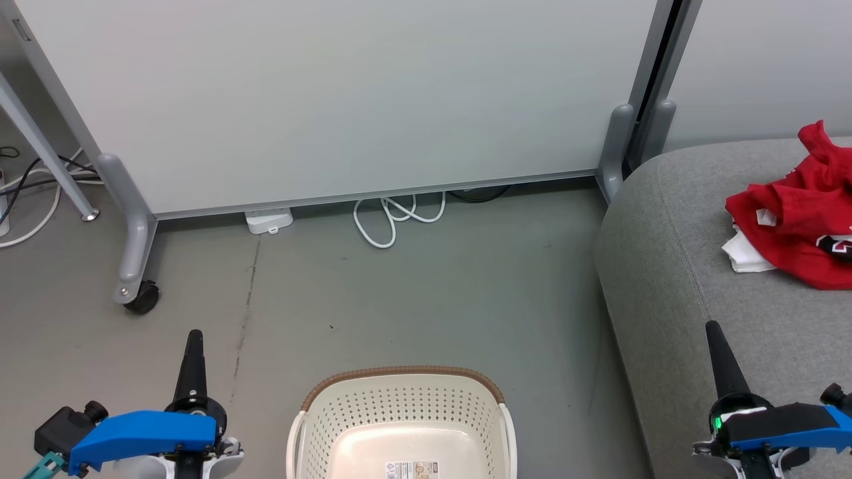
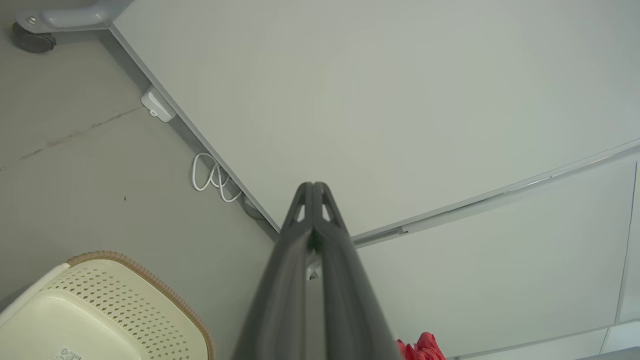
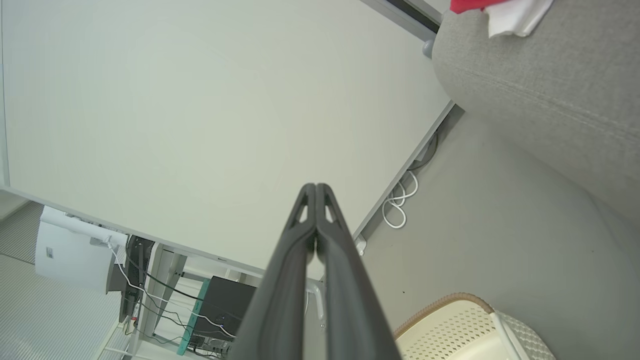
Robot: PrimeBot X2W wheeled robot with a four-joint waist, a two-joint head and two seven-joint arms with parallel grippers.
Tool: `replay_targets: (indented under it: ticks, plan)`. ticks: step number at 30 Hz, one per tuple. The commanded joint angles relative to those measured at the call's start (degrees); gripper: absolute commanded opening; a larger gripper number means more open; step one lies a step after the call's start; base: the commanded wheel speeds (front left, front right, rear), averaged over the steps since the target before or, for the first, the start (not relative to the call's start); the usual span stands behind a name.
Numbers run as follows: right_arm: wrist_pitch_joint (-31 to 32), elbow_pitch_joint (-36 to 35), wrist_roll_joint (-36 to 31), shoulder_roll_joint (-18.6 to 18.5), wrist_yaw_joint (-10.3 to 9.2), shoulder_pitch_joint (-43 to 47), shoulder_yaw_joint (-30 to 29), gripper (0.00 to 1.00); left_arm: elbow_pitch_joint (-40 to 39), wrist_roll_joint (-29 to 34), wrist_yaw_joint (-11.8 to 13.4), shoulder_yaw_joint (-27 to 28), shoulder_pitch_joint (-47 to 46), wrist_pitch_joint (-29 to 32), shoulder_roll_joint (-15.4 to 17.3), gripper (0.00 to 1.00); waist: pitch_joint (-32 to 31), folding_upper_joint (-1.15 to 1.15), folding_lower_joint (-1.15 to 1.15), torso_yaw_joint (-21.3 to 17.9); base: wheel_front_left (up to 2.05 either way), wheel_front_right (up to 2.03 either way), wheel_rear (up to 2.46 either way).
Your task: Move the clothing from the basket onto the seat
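A smooth grey floor (image 1: 426,293), marked by a thin dark crack (image 1: 245,319), runs to a pale matte partition panel (image 1: 333,100) on grey metal feet, one of them riding on a black caster (image 1: 142,298). A looped white cable (image 1: 393,216) and a white power adapter (image 1: 268,220) lie at the panel's foot.

The red clothing (image 1: 799,213) lies crumpled on the grey seat (image 1: 665,279), toward its far edge and to the right of its rounded far-left corner. White fabric pokes out of the heap's side. The cream basket (image 1: 399,380), perforated plastic with a brown woven-look rim, stands on the floor beside the seat without touching it. A barcode label (image 1: 411,469) sits on its smooth inner bottom.

The left claw (image 1: 194,334) hangs over the floor left of the basket. The right claw (image 1: 713,326) shows over the seat near its left edge, well apart from the clothing. The wrist views show both claws clenched, dark fingers pressed together at the tips, gripping nothing.

The right wrist view adds the seat's coarse weave and a long seam (image 3: 550,107). Past the panel's edge it also shows a black computer tower (image 3: 220,305) amid dangling cables. The left wrist view takes in the basket's rounded corner and a scrap of the red clothing.
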Motion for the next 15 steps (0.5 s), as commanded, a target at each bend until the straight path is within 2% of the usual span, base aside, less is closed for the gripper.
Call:
replay_targets:
  ticks: [1,15]
  plan:
    - [0.4,-0.4,1.6,-0.2,0.03,-1.5,-0.1,0.00,-0.7,-1.5,-0.4,0.5,-1.5,0.5,0.1,0.00,0.0,0.00,0.00,0.0,0.00,0.00,0.00]
    - [2.3,-0.1,9.4,-0.2,0.03,-2.1,-0.3,0.00,-0.9,-9.0,-0.5,1.3,-1.9,2.4,0.1,0.00,-0.1,0.00,0.00,-0.4,0.00,0.00,0.00]
